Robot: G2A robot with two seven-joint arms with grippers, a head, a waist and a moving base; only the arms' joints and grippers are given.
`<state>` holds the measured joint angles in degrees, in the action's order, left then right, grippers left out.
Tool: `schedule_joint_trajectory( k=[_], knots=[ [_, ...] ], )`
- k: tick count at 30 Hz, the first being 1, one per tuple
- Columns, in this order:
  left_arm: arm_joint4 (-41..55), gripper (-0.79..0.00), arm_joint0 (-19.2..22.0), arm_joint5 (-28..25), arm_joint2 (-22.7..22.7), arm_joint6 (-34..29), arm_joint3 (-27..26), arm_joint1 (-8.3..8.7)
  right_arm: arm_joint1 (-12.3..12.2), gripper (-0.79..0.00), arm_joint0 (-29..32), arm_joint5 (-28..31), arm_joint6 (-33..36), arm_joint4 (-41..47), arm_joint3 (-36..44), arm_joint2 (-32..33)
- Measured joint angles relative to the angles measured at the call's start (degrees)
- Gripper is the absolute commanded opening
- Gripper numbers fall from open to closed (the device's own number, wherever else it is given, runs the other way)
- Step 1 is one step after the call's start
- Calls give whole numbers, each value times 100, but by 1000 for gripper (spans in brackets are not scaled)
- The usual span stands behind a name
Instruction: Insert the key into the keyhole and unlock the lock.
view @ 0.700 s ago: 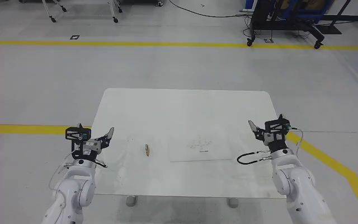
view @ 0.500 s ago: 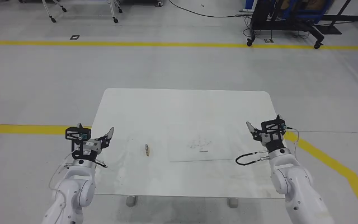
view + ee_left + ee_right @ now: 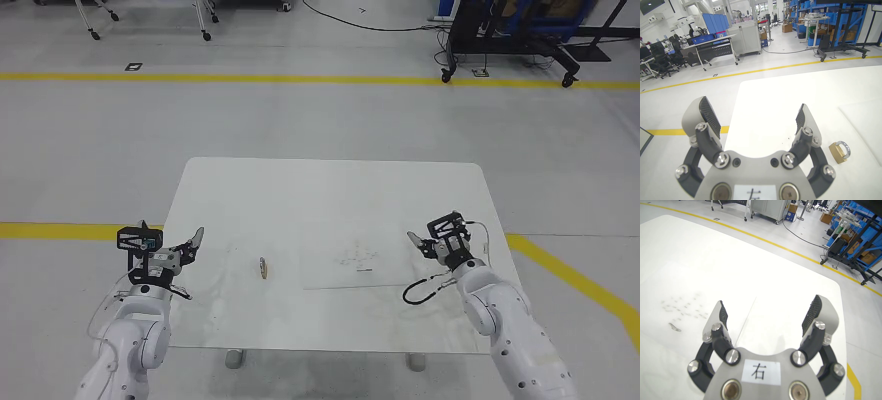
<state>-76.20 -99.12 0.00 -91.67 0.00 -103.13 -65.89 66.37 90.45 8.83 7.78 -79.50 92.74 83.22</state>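
Pickup of the key [image 3: 675, 327] is the step we judge to be in hand, since nothing is gripped yet. Reading the top view as a dial centred on the table [image 3: 330, 190], we find the small flat key lying loose just off centre toward 4 o'clock, beside a patch of faint grey marks [image 3: 357, 258]. The brass lock [image 3: 263, 268] lies on its side toward 8 o'clock, well apart from the key. The right gripper [image 3: 437, 228] hovers over the table at 3 o'clock, fingers spread wide and empty, with the key near it on its 9 o'clock side. The left gripper [image 3: 172, 232] hangs at the table's 9 o'clock edge, likewise spread and empty, the lock near it toward 3 o'clock. Next, we think, the right gripper must drop over the key and pinch its thin head without sliding it along the surface, while the left one steadies the lock so that the keyhole faces the key.
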Motion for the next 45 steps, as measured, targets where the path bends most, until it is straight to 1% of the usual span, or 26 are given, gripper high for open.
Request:
schedule_joint_trajectory(
  k=[2, 4, 5, 7, 8, 10, 11, 12, 13, 14, 15, 16, 21, 23, 25, 26, 29, 30, 32, 34, 37, 40, 41, 42, 43, 45],
  knots=[
    [0, 0, 0, 0, 0, 0, 0, 0, 4, 0, -18, 41, 42, 41, -52, -24],
    [0, 0, 0, 0, 0, 0, 0, 0, 29, 0, -237, 455, 214, 458, -417, -152],
    [0, 0, 0, 0, 0, 0, 0, 0, 35, 0, -351, 788, 189, 752, -611, -198],
    [0, 0, 0, 0, 0, 0, 0, 0, 16, 0, -603, 1760, 17, 1213, -1020, -300],
    [0, 0, 0, 0, 0, 0, 0, 0, 3, 0, -711, 2139, 16, 1231, -1163, -369],
    [0, 0, 0, 0, 0, 0, 0, 0, -17, 0, -961, 2884, -2, 893, -1433, -567],
    [0, 0, 0, 0, 0, 0, 0, 0, -22, -49, -1061, 3139, -42, 708, -1545, -645],
    [0, 0, 0, 0, 0, 0, 0, 0, -27, -182, -1192, 3430, -112, 509, -1686, -738],
    [0, 0, 0, 0, 0, 0, 0, 0, -30, -274, -1287, 3620, -177, 390, -1780, -802],
    [0, 0, 0, 0, 0, 0, 0, 0, -34, -406, -1375, 3785, -242, 269, -1856, -866],
    [0, 0, 0, 0, 0, 0, 0, 0, -41, -437, -1482, 3960, -329, 84, -1929, -950],
    [0, 0, 0, 0, 0, 0, 0, 0, -46, -474, -1553, 4056, -395, -77, -1959, -1013],
    [0, 0, 0, 0, 0, 0, 0, 0, -92, -526, -1801, 4362, -829, -1018, -1975, -1308],
    [0, 0, 0, 0, 0, 0, 0, 0, -111, -533, -1846, 4405, -938, -1284, -1972, -1378],
    [0, 0, 0, 0, 0, 0, 0, 0, -133, -563, -1883, 4519, -1090, -1486, -1978, -1445],
    [0, 0, 0, 0, 0, 0, 0, 0, -145, -628, -1900, 4586, -1156, -1554, -1989, -1463],
    [0, 0, 0, 0, 0, 0, 0, 0, -189, -665, -1933, 4743, -1320, -1798, -1997, -1509],
    [0, 0, 0, 0, 0, 0, 0, 0, -206, -659, -1937, 4775, -1356, -1897, -2001, -1527],
    [0, 0, 0, 0, 0, 0, 0, 0, -228, -613, -1946, 4799, -1368, -2047, -2020, -1571],
    [0, 0, 0, 0, 0, 0, 0, 0, -238, -517, -1963, 4797, -1367, -2118, -2054, -1613],
    [0, 0, 0, 0, 0, 0, 0, 0, -239, -511, -2007, 4745, -1366, -2148, -2115, -1693],
    [0, 0, 0, 0, 0, 0, 0, 0, -236, -610, -2077, 4738, -1411, -2134, -2172, -1770],
    [0, 0, 0, 0, 0, 0, 0, 0, -234, -659, -2102, 4734, -1410, -2150, -2189, -1800],
    [0, 0, 0, 0, 0, 0, 0, 0, -231, -742, -2137, 4726, -1394, -2182, -2209, -1848],
    [0, 0, 0, 0, 0, 0, 0, 0, -227, -785, -2163, 4716, -1379, -2201, -2221, -1886],
    [0, 0, 0, 0, 0, 0, 0, 0, -218, -785, -2215, 4695, -1365, -2214, -2246, -1967]
  ],
)
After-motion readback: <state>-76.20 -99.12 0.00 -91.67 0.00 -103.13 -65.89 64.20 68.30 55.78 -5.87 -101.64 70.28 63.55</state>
